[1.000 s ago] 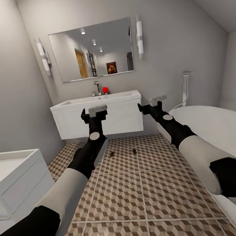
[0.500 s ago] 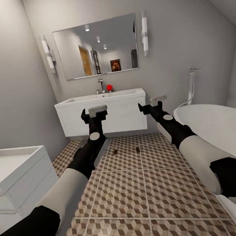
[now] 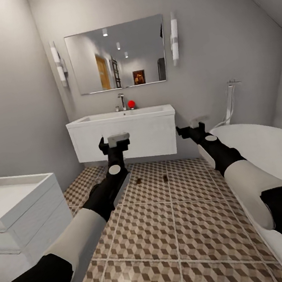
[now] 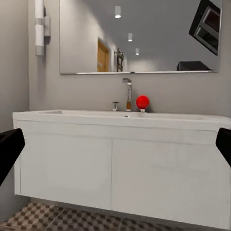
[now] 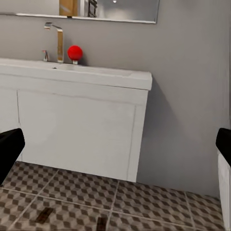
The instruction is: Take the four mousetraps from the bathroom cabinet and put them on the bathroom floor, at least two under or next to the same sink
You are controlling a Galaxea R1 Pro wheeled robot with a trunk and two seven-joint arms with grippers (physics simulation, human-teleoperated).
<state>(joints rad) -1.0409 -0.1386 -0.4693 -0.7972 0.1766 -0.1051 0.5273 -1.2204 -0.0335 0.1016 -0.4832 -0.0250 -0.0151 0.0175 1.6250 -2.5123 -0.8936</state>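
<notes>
Brown-beige floor already carries two mousetraps, side by side at 12 o'clock just in front of the white sink; two seemingly left to fetch. Left gripper and right gripper both spread wide, carrying nothing.

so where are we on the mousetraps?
Two mousetraps already lie on the bathroom floor, in front of the wall-hung sink. Nothing in hand: left end effector and right end effector are both open and empty. Two more are still to fetch.
</notes>
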